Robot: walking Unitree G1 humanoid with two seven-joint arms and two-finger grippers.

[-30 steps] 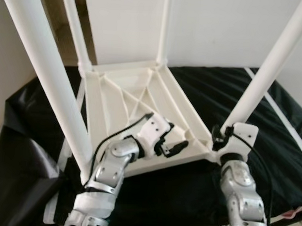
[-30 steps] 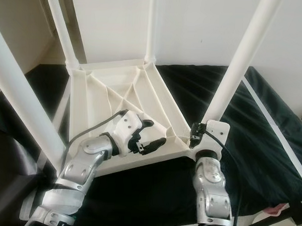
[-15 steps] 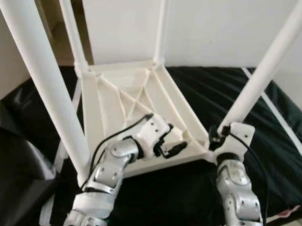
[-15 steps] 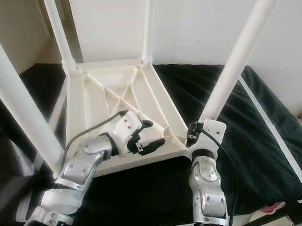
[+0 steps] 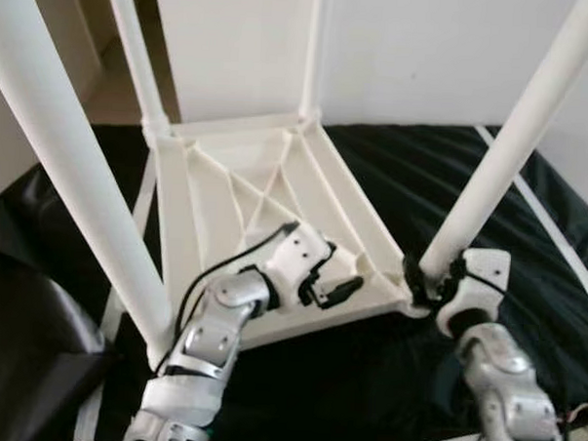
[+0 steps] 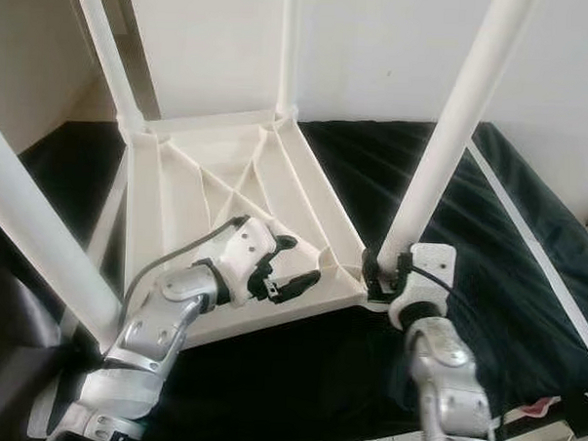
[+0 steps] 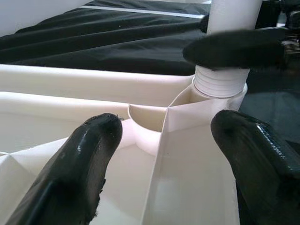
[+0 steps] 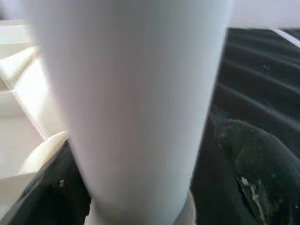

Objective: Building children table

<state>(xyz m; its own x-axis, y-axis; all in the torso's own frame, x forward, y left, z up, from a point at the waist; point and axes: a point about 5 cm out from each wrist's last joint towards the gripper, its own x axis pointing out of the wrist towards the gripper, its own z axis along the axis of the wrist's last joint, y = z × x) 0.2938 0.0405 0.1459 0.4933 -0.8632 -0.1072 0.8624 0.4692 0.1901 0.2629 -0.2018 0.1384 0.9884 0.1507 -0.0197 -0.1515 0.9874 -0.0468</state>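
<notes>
A white children's table (image 5: 227,179) lies upside down on a black cloth, its legs pointing up. My right gripper (image 5: 430,275) is shut on the base of the near-right leg (image 5: 512,152), where the leg enters the corner socket (image 7: 220,84). In the right wrist view the leg (image 8: 136,93) stands between the two fingers (image 8: 255,159). My left gripper (image 5: 343,267) hovers open over the ribbed underside, close to that same corner, holding nothing.
The near-left leg (image 5: 72,152) rises close to my left arm, and two thinner-looking far legs (image 5: 135,57) stand at the back. The black cloth (image 5: 443,168) spreads right, crossed by a white strip (image 5: 557,237). A white wall stands behind.
My right wrist has swung out to the right and turned around the leg's base, with the fingers still at the leg. The left arm has stayed put. The camera shifted slightly.
</notes>
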